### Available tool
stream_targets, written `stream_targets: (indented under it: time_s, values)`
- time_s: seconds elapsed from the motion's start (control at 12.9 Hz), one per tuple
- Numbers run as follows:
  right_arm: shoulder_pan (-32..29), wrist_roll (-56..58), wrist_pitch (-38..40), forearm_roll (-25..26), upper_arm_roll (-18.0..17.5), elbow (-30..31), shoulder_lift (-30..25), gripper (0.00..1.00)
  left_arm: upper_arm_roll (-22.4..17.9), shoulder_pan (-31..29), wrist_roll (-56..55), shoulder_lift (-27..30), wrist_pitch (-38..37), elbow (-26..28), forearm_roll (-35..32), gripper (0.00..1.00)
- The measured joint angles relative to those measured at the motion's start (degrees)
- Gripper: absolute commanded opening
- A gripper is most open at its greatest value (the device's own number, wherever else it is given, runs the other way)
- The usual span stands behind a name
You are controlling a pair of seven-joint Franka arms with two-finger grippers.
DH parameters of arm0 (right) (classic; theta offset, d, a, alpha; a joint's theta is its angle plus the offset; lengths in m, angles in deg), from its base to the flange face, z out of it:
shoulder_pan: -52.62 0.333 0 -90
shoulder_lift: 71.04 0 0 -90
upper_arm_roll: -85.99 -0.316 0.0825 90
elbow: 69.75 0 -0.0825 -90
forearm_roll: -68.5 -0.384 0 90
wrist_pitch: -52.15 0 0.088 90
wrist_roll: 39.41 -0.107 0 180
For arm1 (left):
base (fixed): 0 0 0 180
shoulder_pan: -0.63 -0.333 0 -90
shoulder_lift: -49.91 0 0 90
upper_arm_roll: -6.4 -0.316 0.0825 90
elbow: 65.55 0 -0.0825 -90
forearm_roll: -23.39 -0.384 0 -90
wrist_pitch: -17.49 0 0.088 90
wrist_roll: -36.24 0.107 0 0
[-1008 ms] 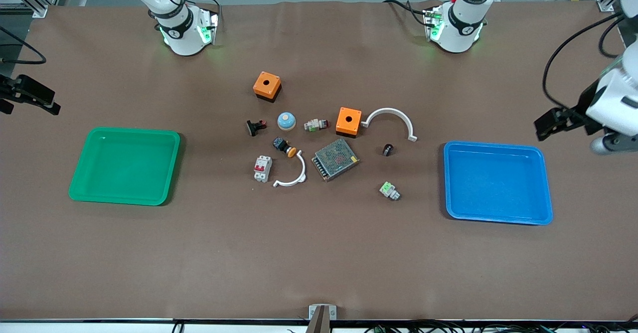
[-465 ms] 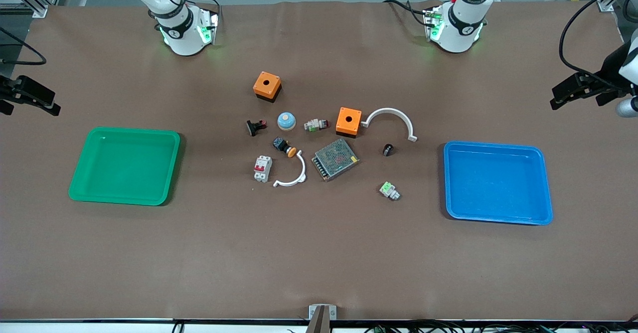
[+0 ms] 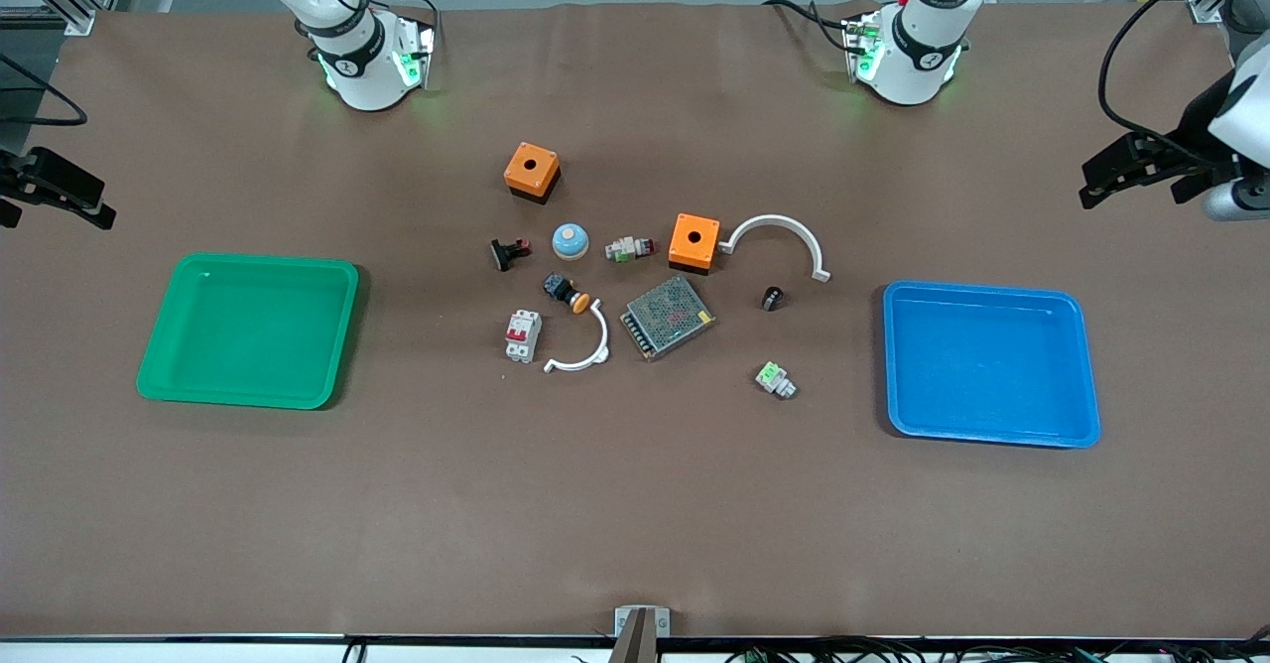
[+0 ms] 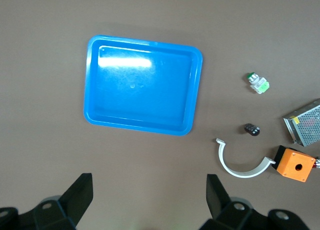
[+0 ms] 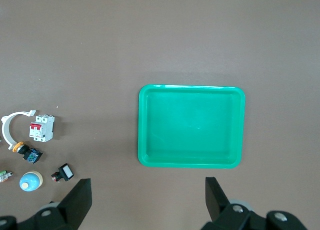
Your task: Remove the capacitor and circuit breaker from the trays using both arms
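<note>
The capacitor (image 3: 772, 298), a tiny black cylinder, lies on the brown table between the mesh box and the blue tray (image 3: 992, 365); it also shows in the left wrist view (image 4: 252, 129). The breaker (image 3: 523, 334), white-grey with red levers, lies at the side of the parts cluster toward the green tray (image 3: 248, 331); it also shows in the right wrist view (image 5: 41, 128). My left gripper (image 3: 1131, 185) hangs open and empty high over the table's end past the blue tray (image 4: 142, 92). My right gripper (image 3: 55, 201) hangs open and empty over the table's end past the green tray (image 5: 191, 126).
Around the two parts lie two orange boxes (image 3: 532, 172) (image 3: 694, 241), two white curved pieces (image 3: 779, 236) (image 3: 580, 345), a metal mesh box (image 3: 668, 317), green-and-white connectors (image 3: 775, 380) (image 3: 629, 247), a blue dome (image 3: 571, 239), an orange-capped push button (image 3: 566, 292) and a black-and-red switch part (image 3: 508, 252).
My left gripper has risen and swung away from the blue tray's corner toward the back of the table. My right gripper has barely moved. Nothing on the table has shifted.
</note>
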Motion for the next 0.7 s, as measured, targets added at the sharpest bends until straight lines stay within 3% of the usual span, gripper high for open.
stream_targets:
  time_s: [0.7]
  values:
    - [0.0, 0.0, 0.04, 0.0, 0.0, -0.05, 0.0, 1.0, 0.91, 0.06, 0.04, 0.14, -0.21, -1.13, 0.01, 1.0]
